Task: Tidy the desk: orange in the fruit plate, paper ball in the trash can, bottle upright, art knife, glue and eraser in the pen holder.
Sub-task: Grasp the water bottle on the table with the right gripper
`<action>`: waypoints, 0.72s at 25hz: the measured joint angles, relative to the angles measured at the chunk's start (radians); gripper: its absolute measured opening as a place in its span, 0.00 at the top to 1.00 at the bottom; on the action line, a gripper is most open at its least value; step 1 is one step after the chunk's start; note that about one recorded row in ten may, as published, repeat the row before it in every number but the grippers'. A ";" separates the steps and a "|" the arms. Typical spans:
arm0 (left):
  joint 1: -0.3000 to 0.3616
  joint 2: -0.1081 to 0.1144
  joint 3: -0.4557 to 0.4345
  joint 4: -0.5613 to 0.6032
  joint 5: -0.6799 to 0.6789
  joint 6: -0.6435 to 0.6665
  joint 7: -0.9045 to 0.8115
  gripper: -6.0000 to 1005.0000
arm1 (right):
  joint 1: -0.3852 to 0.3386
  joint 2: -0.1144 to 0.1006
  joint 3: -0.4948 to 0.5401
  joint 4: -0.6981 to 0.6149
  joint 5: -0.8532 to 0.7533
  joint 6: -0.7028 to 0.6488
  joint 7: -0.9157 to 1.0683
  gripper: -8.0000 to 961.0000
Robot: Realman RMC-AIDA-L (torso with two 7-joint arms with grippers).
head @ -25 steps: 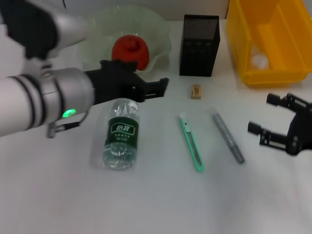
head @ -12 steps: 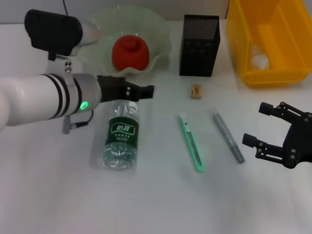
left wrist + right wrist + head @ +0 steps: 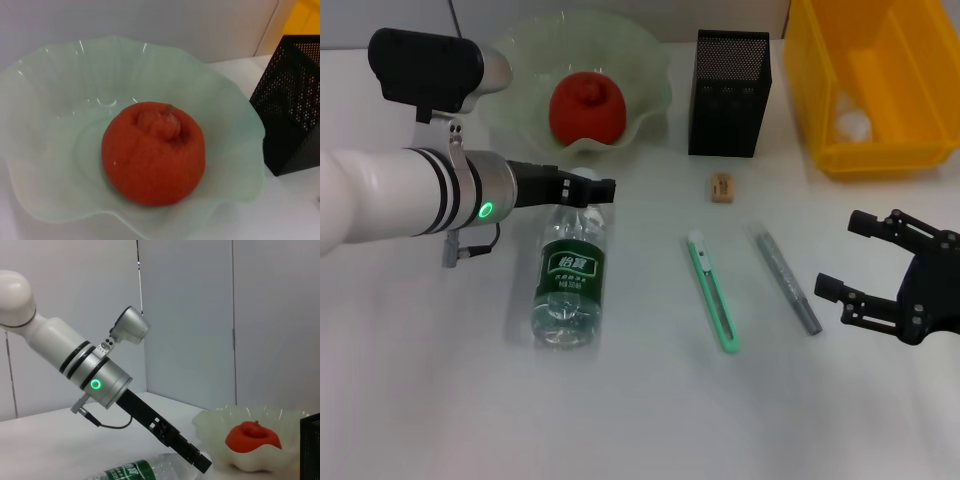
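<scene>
Bottle (image 3: 568, 275) lying on its side on the white desk (image 3: 640, 410), cap toward the fruit plate (image 3: 650, 95) holding the orange (image 3: 587, 108), left gripper (image 3: 600, 187) above the cap, finger state impossible to tell, right gripper (image 3: 865, 265) spread open, empty, near the glue (image 3: 786, 277).

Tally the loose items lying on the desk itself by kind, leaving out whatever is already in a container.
Bottle: 1
Art knife: 1
Glue stick: 1
Eraser: 1
Total: 4
</scene>
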 joint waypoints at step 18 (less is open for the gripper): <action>-0.106 0.005 -0.007 -0.143 0.012 0.025 0.003 0.33 | 0.024 -0.003 0.026 0.042 -0.003 0.003 0.008 0.12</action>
